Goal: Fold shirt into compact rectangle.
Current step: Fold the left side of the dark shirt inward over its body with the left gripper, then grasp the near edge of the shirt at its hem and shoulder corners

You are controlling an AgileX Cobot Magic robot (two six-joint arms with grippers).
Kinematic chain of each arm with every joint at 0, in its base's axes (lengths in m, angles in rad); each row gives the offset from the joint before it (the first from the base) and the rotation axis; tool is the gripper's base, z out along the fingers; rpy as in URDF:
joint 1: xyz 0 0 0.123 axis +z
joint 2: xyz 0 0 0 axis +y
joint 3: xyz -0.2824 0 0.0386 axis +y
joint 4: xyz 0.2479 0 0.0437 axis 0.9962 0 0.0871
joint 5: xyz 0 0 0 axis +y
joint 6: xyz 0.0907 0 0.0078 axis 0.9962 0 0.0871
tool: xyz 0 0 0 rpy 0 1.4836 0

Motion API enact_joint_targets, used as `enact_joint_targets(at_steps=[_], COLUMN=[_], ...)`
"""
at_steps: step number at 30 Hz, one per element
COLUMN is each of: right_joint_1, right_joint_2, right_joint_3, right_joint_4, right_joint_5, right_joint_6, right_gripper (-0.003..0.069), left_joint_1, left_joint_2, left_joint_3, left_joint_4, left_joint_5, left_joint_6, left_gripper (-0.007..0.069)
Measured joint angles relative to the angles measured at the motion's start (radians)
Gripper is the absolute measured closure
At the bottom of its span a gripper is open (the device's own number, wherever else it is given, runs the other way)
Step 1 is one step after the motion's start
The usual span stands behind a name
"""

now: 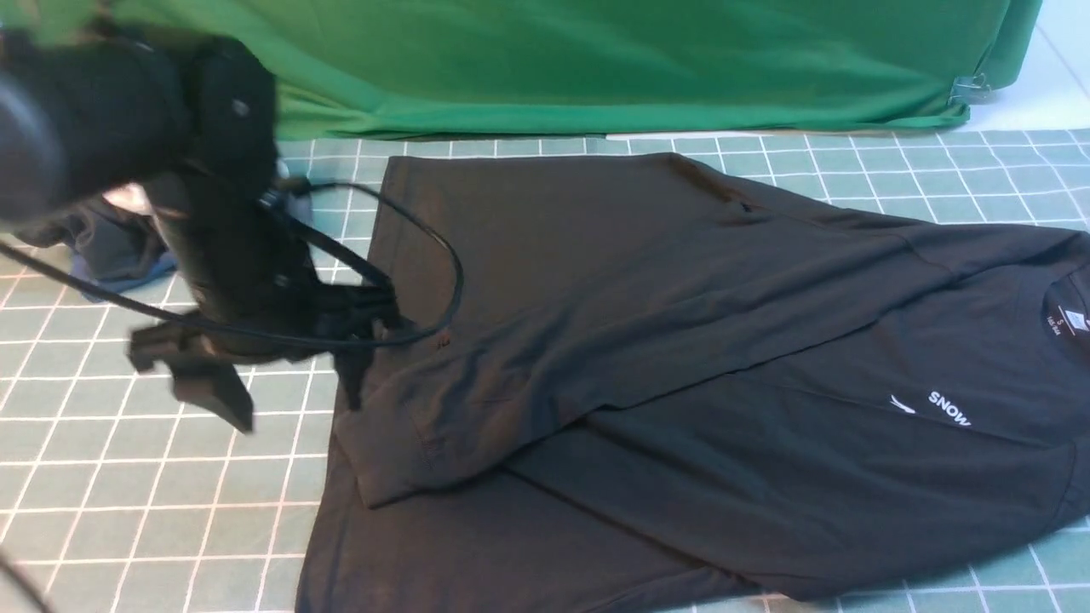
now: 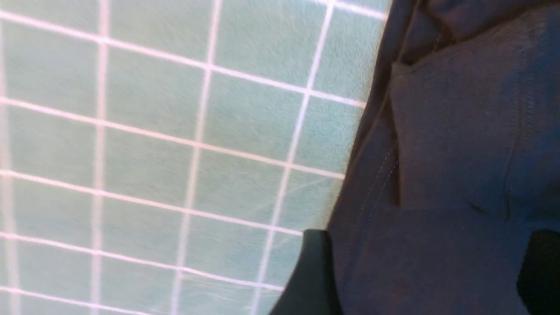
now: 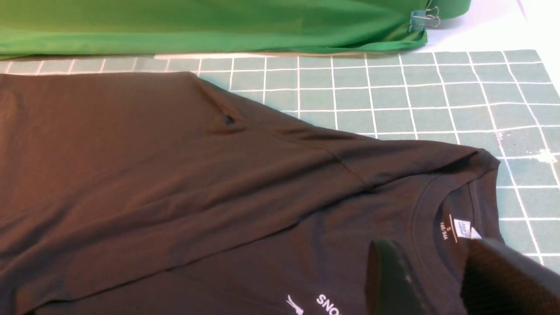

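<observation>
Left gripper (image 1: 281,383): nearest the lens and blurred, jaws spread wide above the shirt's hem. Nothing is pinched, and its wrist camera shows cloth lying slack beneath.
Shirt (image 1: 639,340): black, flat on the gridded mat (image 1: 128,494), running from centre to 3 o'clock. The collar and white neck label (image 1: 1075,322) are at 3 o'clock, the hem at 9 o'clock.
Fold: the far long side and its sleeve lie turned over the body, with the flap's corner ending toward 7 o'clock. The chest logo (image 1: 932,409) shows uncovered near 4 o'clock.
Right gripper (image 3: 442,284): absent from the front view. On its own camera the fingers (image 3: 389,280) are half parted above the collar, holding nothing.
Surroundings: green backdrop (image 1: 596,60) at 12 o'clock; heap of clothes (image 1: 111,247) at 9 o'clock behind the left arm, apart from the shirt.
Step in hand: apparently the first lengthwise fold, laid down and let go.
Next move: likely the near long side at 6 o'clock, taken at hem and shoulder and carried over to match. The flap lies skewed and may want squaring first.
</observation>
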Motion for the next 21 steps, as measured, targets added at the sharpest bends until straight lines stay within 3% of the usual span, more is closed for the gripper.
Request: enact_joint_targets(at_steps=[5,13,21], right_joint_1=[0.001,0.001,0.002], right_joint_2=[0.0,0.001,0.04], right_joint_3=[0.0,0.0,0.0], right_joint_4=[0.0,0.0,0.0], right_joint_5=[0.032,0.067,0.071], right_joint_6=[0.0,-0.001,-0.001], right_gripper=[0.0419,0.0419,0.0419], left_joint_1=[0.0,0.0,0.0], left_joint_2=[-0.12,-0.144,-0.142], left_joint_3=[0.123,0.451,0.494], left_joint_4=[-0.034,-0.15,-0.203], left_joint_5=[-0.018,-0.219,-0.317], left_joint_6=[0.034,0.127,0.149], left_gripper=[0.0067,0.0076,0.0076])
